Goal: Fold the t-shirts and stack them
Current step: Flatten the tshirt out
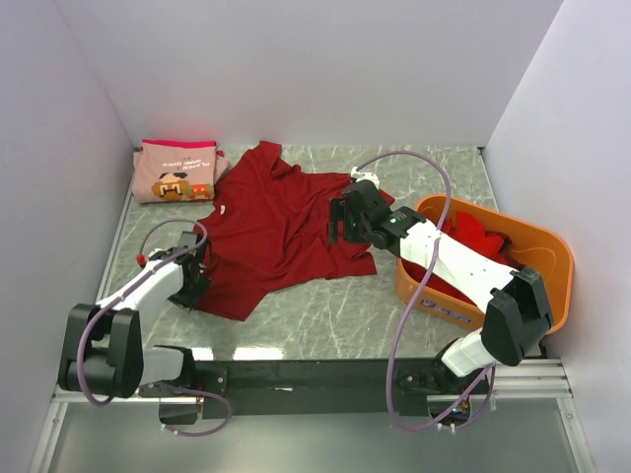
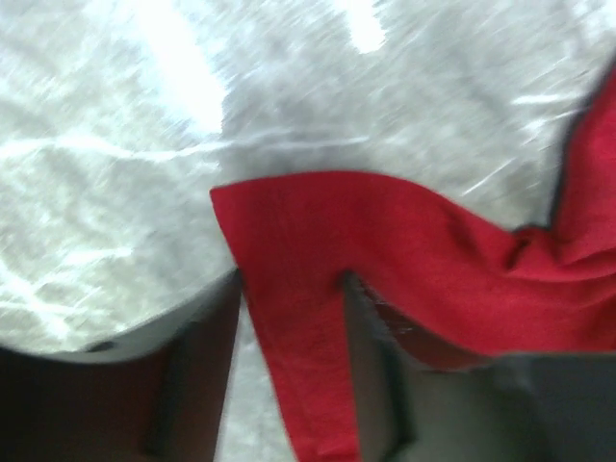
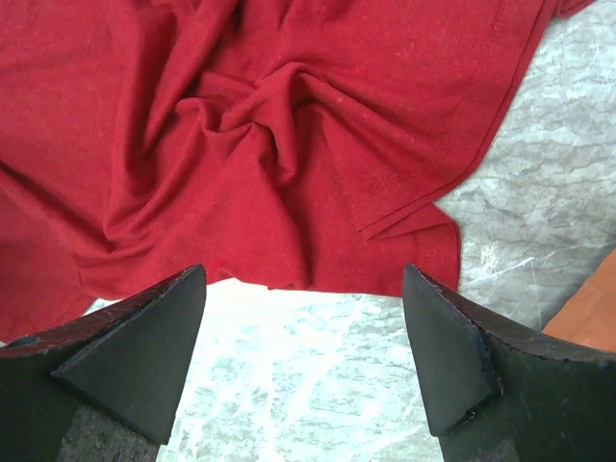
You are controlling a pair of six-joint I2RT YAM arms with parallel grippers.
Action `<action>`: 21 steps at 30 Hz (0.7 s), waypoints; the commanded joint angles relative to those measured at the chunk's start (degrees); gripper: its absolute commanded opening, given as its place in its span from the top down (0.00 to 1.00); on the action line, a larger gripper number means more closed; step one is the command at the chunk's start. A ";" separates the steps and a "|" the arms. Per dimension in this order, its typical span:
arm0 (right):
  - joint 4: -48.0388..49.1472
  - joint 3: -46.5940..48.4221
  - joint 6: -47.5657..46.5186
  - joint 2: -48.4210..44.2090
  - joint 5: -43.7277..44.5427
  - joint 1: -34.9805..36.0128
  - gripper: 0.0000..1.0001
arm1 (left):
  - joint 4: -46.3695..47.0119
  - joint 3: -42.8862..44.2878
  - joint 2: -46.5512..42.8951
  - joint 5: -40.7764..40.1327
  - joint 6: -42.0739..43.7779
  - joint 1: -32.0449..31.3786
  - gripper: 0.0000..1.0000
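A dark red t-shirt (image 1: 271,232) lies spread and rumpled in the middle of the table. My left gripper (image 1: 194,274) is at its near left edge. In the left wrist view, my left gripper (image 2: 292,279) is closing on a strip of the shirt (image 2: 385,231), and that view is blurred. My right gripper (image 1: 340,222) is open and empty over the shirt's right hem. In the right wrist view, my right gripper (image 3: 303,274) has bare table between its jaws and bunched red cloth (image 3: 269,144) just beyond. A folded pink t-shirt with a moustached face print (image 1: 177,169) lies at the back left.
An orange tub (image 1: 537,232) stands at the right and holds more dark red shirts (image 1: 478,236). Its corner shows in the right wrist view (image 3: 589,300). White walls close in the table on three sides. The right arm reaches across in front of the tub.
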 commanded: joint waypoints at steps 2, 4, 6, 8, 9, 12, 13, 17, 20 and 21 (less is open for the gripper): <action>0.91 -0.13 -0.04 -2.42 1.09 0.10 0.11 | 9.18 -2.82 6.00 4.64 1.53 0.59 0.76; 0.74 -0.57 -0.39 -2.95 1.09 0.11 0.11 | 8.39 -2.03 7.14 3.77 1.35 0.59 0.99; 0.47 -0.92 -0.74 -3.73 1.09 0.19 0.11 | 7.86 -0.62 7.50 1.92 1.79 0.67 0.99; 0.38 -1.54 -1.36 -4.09 0.48 0.19 0.11 | 5.41 0.78 6.62 -0.18 0.92 0.76 0.99; 0.30 -1.98 -1.80 -4.53 0.12 0.11 0.12 | 4.44 1.14 5.05 -2.81 -0.30 0.94 0.99; 0.30 -2.59 -2.68 -4.97 -1.45 0.63 0.12 | 1.27 1.40 1.88 -7.73 -2.41 2.95 0.99; 0.64 -3.03 -3.03 -5.06 -1.90 0.89 0.12 | 0.48 1.32 -0.39 -8.54 -2.86 4.70 0.99; 0.56 -4.00 -3.82 -4.54 -2.34 4.49 0.13 | -2.68 0.61 -6.38 -13.10 -5.14 9.18 0.99; -0.58 -4.26 -2.51 -2.96 -1.37 8.18 0.13 | -4.62 -0.97 -10.77 -14.08 -8.66 11.48 0.99; -0.84 -4.87 -1.98 -2.69 -1.20 9.76 0.13 | -4.10 -1.41 -12.44 -14.08 -9.01 12.62 0.99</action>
